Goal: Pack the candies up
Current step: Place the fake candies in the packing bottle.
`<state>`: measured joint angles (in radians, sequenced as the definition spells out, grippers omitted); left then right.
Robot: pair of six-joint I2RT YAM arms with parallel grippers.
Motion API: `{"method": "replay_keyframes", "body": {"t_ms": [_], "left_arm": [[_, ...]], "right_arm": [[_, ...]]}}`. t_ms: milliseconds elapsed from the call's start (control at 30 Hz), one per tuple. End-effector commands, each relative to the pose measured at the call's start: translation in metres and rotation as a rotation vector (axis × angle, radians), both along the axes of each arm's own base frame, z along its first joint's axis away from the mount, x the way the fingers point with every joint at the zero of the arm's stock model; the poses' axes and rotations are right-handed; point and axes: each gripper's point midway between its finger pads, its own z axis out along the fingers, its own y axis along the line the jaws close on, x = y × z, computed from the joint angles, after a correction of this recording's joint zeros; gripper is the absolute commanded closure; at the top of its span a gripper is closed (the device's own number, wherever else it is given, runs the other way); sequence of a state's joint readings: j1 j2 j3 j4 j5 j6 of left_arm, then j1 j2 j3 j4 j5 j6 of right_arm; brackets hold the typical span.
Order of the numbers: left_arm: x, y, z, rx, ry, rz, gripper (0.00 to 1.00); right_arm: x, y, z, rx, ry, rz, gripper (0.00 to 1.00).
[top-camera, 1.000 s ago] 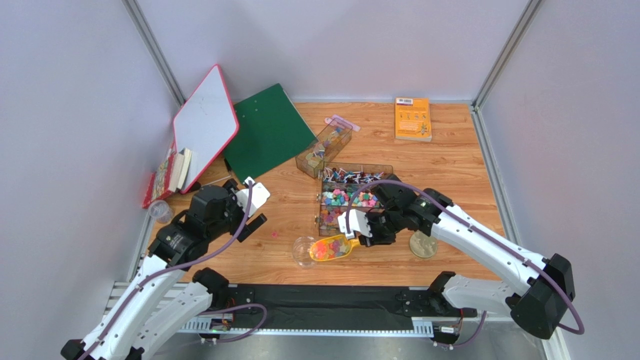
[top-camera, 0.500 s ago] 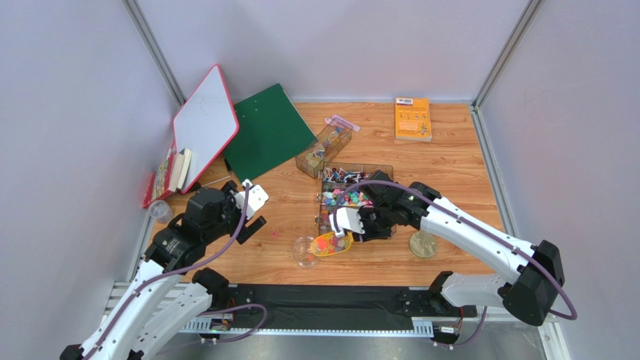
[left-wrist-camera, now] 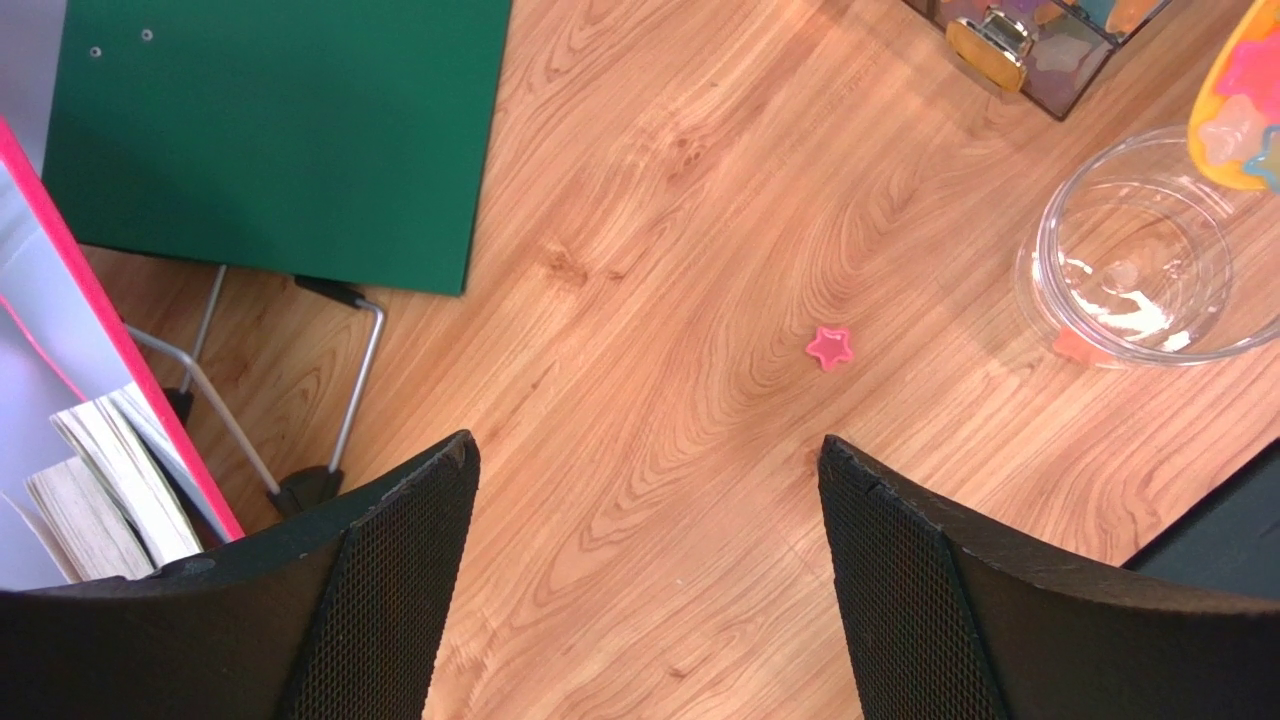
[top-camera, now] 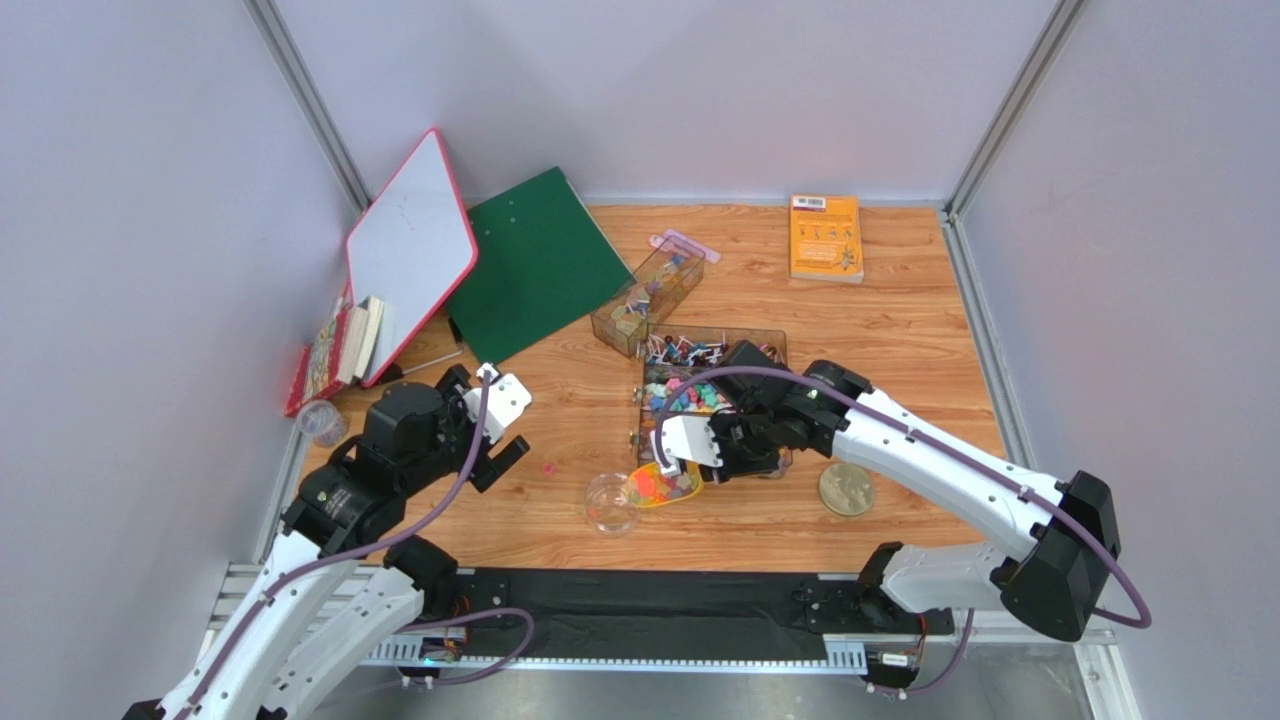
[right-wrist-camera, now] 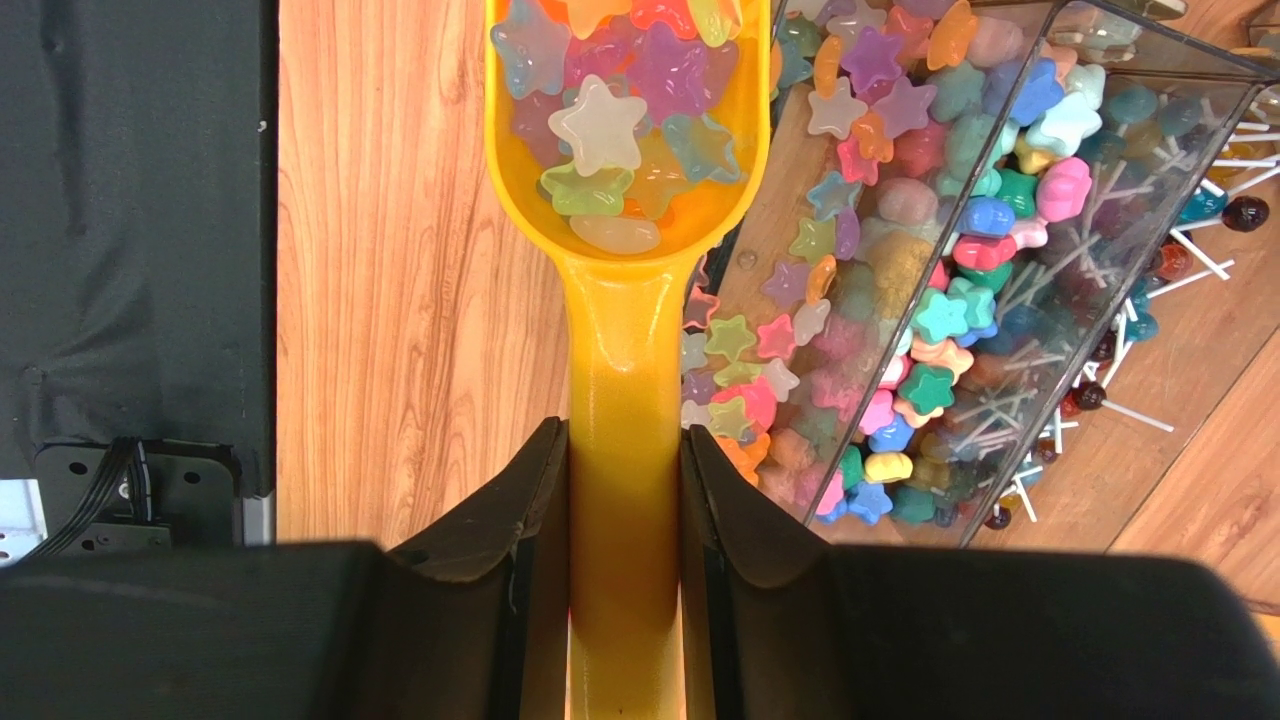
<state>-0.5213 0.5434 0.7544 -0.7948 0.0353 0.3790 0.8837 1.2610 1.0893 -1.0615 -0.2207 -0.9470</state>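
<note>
The right fingers (right-wrist-camera: 504,585) are pressed from both sides on the flat handle of the yellow scoop (right-wrist-camera: 624,375), pinching it. The scoop's bowl is heaped with candies (right-wrist-camera: 601,128), star shapes in pink, green, white and orange. Just right of the handle runs the clear wall of the compartment box (right-wrist-camera: 842,345). The handle lies close along that wall, and more candies are packed behind it. Left of the handle in the wrist view is a strip of bare bench (right-wrist-camera: 406,300), then the edge of the black mat (right-wrist-camera: 135,225).

From above, the scoop's tip sits at the right rim of the clear jar (top-camera: 609,503). The jar stands on the bench near the mat, just left of the box. In the left wrist view the jar looks almost empty, with one small piece against its wall.

The left fingers (left-wrist-camera: 391,585) are spread wide and hang above open wood to the left of the jar. One pink star candy (left-wrist-camera: 830,348) lies alone there, between the fingers and the jar and touching neither. Farther left, the green folder (left-wrist-camera: 271,135) closes off the room, with a metal stand poking out from under it, and the red-edged whiteboard (top-camera: 409,248) leans over some books (left-wrist-camera: 105,480).

A gold lid (top-camera: 846,488) lies in front of the right arm's base. The wood is open from there to the orange book (top-camera: 825,237) at the far edge.
</note>
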Motion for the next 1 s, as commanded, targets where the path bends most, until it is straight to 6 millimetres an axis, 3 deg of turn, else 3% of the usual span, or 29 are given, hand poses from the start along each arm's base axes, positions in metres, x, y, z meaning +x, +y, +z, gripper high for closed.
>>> {"method": "replay_keyframes", "body": {"t_ms": [0,967], "left_arm": [[-0.002,-0.003,0.004,-0.043,-0.007,0.001,0.12],[-0.002,-0.004,0.005,-0.056,-0.044,-0.012,0.11]], "right_arm": [[0.008,0.004,0.015,0.0,-0.046,-0.025,1.0],[0.01,0.004,0.024,-0.159,-0.111,0.014,1.0]]}}
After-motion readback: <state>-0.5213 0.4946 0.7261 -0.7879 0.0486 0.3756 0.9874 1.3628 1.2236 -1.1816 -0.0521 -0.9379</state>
